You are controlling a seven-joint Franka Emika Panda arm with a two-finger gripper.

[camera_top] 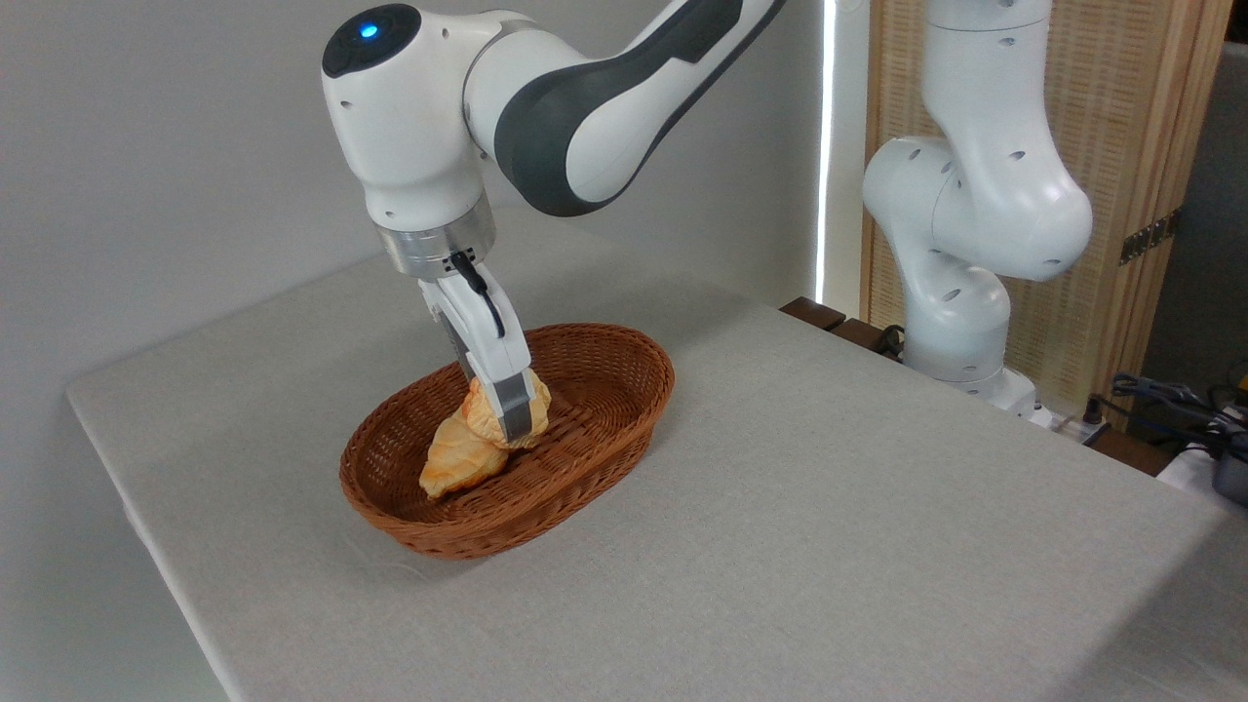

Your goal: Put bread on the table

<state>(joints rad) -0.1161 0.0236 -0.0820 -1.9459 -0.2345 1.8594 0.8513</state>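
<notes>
The bread [492, 414], a small golden-orange ridged pastry, sits inside the brown wicker basket [624, 380] near its middle. My gripper [519, 429] reaches down into the basket, its fingers [517, 405] set around the bread. The near finger covers much of the pastry, so I cannot make out whether the jaws press on it. The bread looks to rest on or just above a longer, pointed golden loaf [458, 458]. The table [829, 507] under the basket is covered in light grey cloth.
The white base and lower links of the arm [965, 224] stand at the table's far right edge. Cables and dark items [1199, 419] lie beyond that edge. A wooden slatted screen [1131, 117] stands behind. Grey cloth stretches right of and in front of the basket.
</notes>
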